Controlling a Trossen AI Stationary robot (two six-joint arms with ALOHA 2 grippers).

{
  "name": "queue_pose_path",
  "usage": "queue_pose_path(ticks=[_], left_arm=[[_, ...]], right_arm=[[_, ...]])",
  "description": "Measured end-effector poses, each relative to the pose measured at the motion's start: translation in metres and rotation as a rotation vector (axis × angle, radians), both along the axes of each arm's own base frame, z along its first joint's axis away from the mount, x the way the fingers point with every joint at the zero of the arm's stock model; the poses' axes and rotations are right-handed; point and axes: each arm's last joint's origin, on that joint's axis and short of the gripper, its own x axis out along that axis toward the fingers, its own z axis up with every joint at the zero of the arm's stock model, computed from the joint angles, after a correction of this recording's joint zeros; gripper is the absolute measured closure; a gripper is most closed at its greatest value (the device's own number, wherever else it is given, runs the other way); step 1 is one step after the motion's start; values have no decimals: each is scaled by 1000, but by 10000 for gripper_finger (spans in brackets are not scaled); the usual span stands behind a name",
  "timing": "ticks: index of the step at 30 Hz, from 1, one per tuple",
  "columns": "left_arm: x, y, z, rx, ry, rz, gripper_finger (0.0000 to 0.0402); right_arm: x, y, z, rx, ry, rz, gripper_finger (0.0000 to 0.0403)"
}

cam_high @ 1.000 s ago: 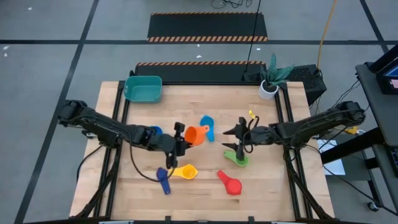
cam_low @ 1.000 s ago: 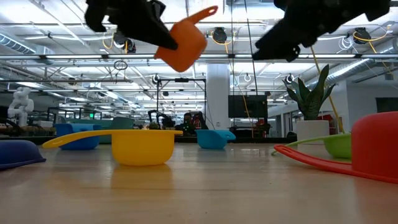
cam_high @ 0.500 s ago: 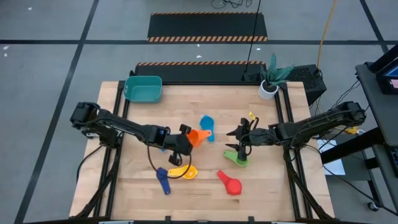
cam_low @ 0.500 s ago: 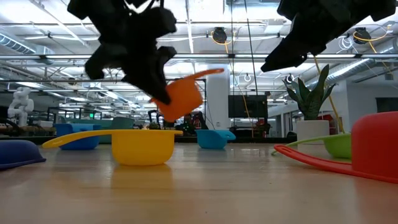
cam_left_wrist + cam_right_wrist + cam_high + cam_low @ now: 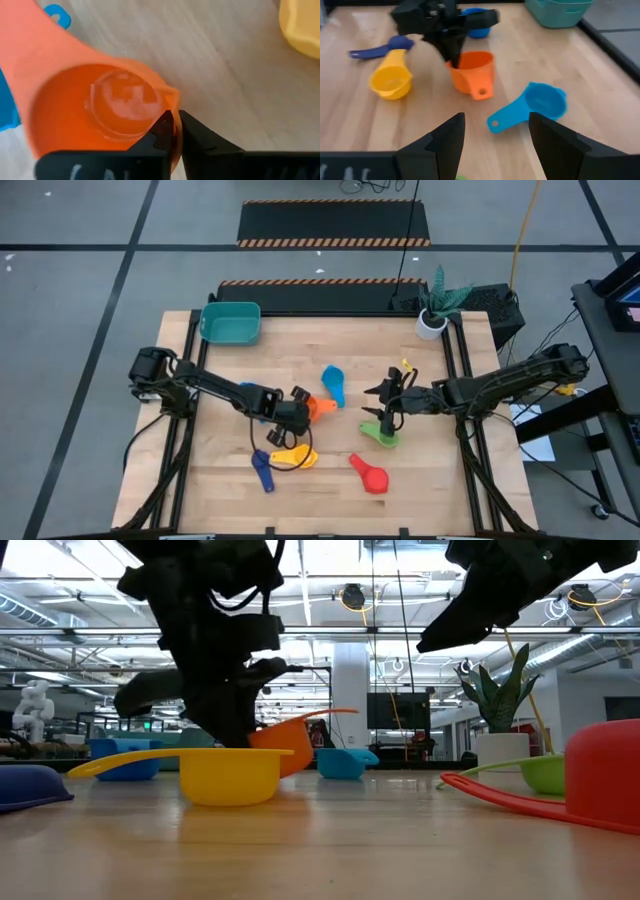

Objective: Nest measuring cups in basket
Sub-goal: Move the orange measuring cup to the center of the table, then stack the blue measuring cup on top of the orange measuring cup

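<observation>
High view: desk (image 5: 440, 480) carries the cups in a mid-desk cluster; bare wood remains along the near edge and left side.
Left end effector (image 5: 298, 409): low at desk centre, fingers pinched on the rim of the orange cup (image 5: 316, 408), which sits at desk level.
Right end effector (image 5: 385, 405): raised above the green cup (image 5: 383, 436), fingers apart, holding nothing.
Neighbours: yellow cup (image 5: 297, 456) just beside the orange cup; light blue cup (image 5: 333, 383) near; dark blue cup (image 5: 262, 470) and red cup (image 5: 369, 475) toward the near edge.
Basket (image 5: 231, 322): far left corner, at the desk edge, well apart from the cups.
</observation>
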Motion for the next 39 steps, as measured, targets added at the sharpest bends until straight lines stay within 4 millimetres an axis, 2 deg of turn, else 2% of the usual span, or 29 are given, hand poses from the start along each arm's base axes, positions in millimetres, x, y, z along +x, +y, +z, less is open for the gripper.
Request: queue_pose_path(ticks=[7,20,26,30,39], left_arm=[[-2,1,2,13,6,7,321],[-5,1,3,74,15,27,316],[-12,-3,17,81,-8,62,315],[-20,-8,26,69,1,74,315],[-56,-11,51,77,118,129,315]], right_arm=[[0,-1,0,-32,1,-14,190],[0,-1,0,-37,3,-10,190],[1,-1,1,-32,-12,-8,190],[1,-1,2,-30,-19,-7,190],[1,0,2,-37,-16,3,190]])
